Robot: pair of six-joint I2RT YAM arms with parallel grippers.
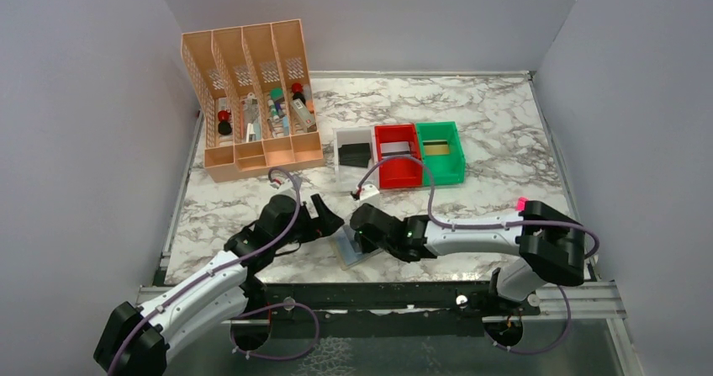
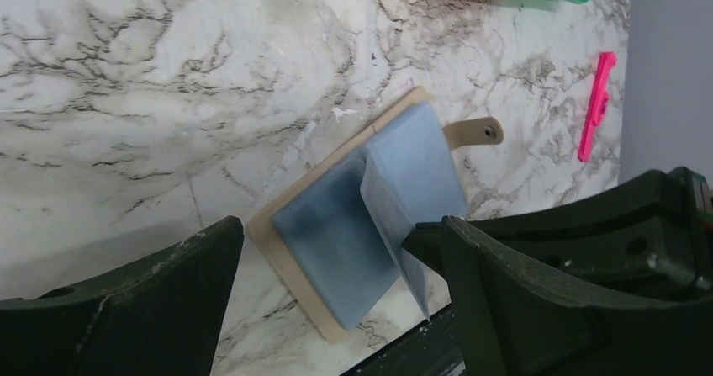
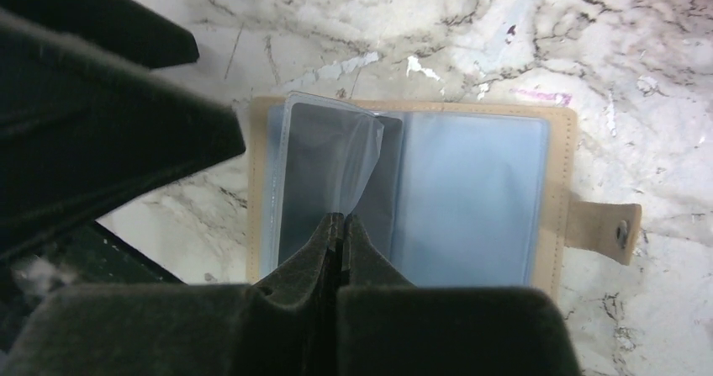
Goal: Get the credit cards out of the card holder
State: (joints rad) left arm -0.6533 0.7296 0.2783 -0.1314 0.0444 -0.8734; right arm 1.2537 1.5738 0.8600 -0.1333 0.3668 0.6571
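Right hand (image 3: pixel 339 225) pinches a clear sleeve (image 3: pixel 324 161) of the open card holder (image 3: pixel 479 191).

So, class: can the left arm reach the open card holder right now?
Probably yes: the left gripper hangs open near the card holder, nothing between; the right gripper pinches one sleeve.

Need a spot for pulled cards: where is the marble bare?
Bare marble: right of the green bin up to the wall, and between the orange organiser and the left arm. Crowded: the near edge, where the left gripper and right gripper meet over the card holder.
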